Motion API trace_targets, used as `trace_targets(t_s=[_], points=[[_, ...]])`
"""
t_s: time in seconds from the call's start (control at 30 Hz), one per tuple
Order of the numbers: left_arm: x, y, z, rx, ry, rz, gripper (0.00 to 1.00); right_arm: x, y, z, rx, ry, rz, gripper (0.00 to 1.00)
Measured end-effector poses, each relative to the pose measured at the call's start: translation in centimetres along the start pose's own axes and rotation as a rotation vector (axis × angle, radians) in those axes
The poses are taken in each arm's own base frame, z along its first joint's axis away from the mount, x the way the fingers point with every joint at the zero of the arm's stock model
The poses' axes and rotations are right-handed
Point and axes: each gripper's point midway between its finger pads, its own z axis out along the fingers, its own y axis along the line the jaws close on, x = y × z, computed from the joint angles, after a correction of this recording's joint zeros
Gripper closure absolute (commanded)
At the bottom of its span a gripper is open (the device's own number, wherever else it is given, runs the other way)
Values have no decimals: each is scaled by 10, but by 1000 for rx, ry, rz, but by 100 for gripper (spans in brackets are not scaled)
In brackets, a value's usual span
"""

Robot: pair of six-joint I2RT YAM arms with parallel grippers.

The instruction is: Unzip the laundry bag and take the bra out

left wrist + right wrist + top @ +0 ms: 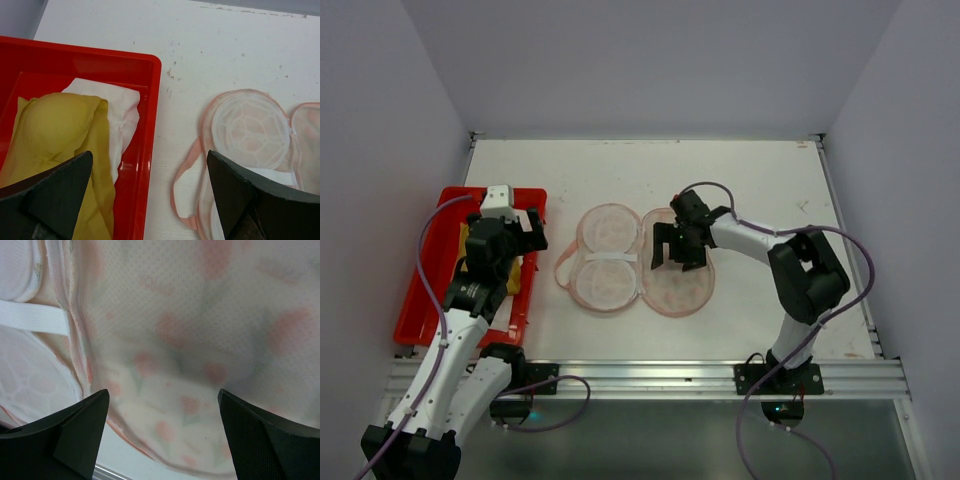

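While the laundry bag (605, 285) lies unzipped flat, the bra (55, 130) sits in the red tray (420, 305)

Bag is mid-table (760, 170), splayed into two peanut-shaped halves joined down the middle. Left half shows white mesh lining with a white elastic band (30, 317) across its waist. Right half shows the pink print. Its pink loop (182, 185) trails off the left edge toward the tray, close to the tray wall but apart from it.

Right gripper (680, 255) hangs over the printed half, fingers spread wide, nothing between them (wrist view is all mesh, so I cannot tell if the tips touch the fabric).

Left gripper (150, 165) hangs over the tray's right wall, fingers also spread and empty, one finger over the bra side and one over the bag side.

Bra is crumpled, one cup domed up, lying partly on a white cloth (122, 107) inside the tray. From the top camera the left arm covers most of it, only slivers of yellow show beside the wrist

Tray sits at the table's left edge, just beside the bag
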Motion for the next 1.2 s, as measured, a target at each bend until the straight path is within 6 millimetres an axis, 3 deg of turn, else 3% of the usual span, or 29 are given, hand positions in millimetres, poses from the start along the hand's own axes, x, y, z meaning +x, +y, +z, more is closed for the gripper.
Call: trace_targets(t_s=[0.13, 0.33, 0.47, 0.6, 0.8, 0.9, 1.0, 1.1, 1.2], points=[[0, 0, 0, 0, 0, 0, 0, 2, -13, -23, 59, -37, -6, 8], [0, 0, 0, 0, 0, 0, 0, -35, -36, -67, 167, -221, -13, 12], [0, 0, 0, 0, 0, 0, 0, -50, -71, -68, 222, -238, 73, 15], [0, 0, 0, 0, 0, 0, 0, -46, -99, -54, 267, -205, 149, 20], [0, -1, 0, 3, 1, 0, 0, -29, -108, -21, 282, -128, 188, 44], [0, -1, 0, 5, 0, 0, 0, -33, -104, -18, 259, -140, 198, 51], [-1, -1, -1, 7, -3, 0, 0, -34, -102, -15, 245, -150, 199, 81], [-1, -1, -1, 8, -3, -1, 0, -32, -100, -12, 223, -144, 205, 97], [-1, -1, -1, 8, -3, -1, 0, -31, -97, -11, 205, -143, 206, 100]])
